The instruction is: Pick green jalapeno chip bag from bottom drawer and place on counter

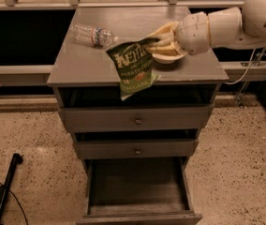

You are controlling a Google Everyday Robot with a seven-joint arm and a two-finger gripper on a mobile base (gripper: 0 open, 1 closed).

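Note:
The green jalapeno chip bag (134, 65) hangs upright in the air in front of the counter (86, 67), its lower end below the counter's front edge. My gripper (157, 38) is shut on the bag's top right corner, above the middle of the counter. The arm comes in from the upper right. The bottom drawer (137, 191) stands pulled open below, its bare floor showing.
A clear plastic water bottle (92, 34) lies on the counter's back left. A cream bowl (168, 55) sits on the counter right behind the gripper, mostly hidden by it. Two shut knob-fronted drawers (137, 120) are above the open one. A black pole (4, 186) lies on the floor at left.

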